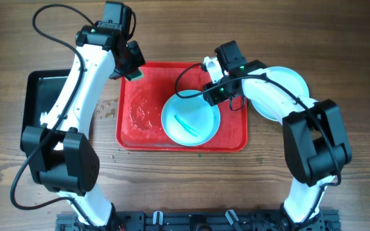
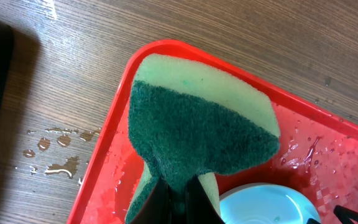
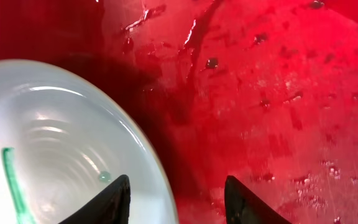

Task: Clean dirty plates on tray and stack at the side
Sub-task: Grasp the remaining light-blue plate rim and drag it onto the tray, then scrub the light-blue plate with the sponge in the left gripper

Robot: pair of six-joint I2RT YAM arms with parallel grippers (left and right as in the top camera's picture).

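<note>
While the black tray (image 1: 44,96) lies at far left of the overhead pic, the left gripper (image 1: 132,69) hangs just right of it, over the upper-left corner of the red tray (image 1: 133,138), clenched on a sponge (image 2: 197,124). Left wrist cam: sponge fills ctr frame, dark green scrub face w/ pale green foam behind, pinched at btm by the fingers (image 2: 166,208). It's above the tray's corner rim; can't tell if it touches. Water drops (image 2: 55,149) sit on the wood table (image 2: 229,25) left of that rim.

Ctr-right on the tray lies an aqua plate (image 1: 190,120), flat, w/ a thin teal stick-like item (image 1: 186,122) across its middle. It's apart from the sponge, to its lower right. At the plate's upper-right edge sits the right gripper (image 1: 218,95), jaws released & apart. Right wrist cam: one fingertip (image 3: 114,202) is over the plate's inside, the other over wet red tray, so the rim runs btw them; neither visibly touches it.

Far right, off the tray, a second plate (image 1: 291,80), paler, rests on the table, partly hidden under the right arm.
</note>
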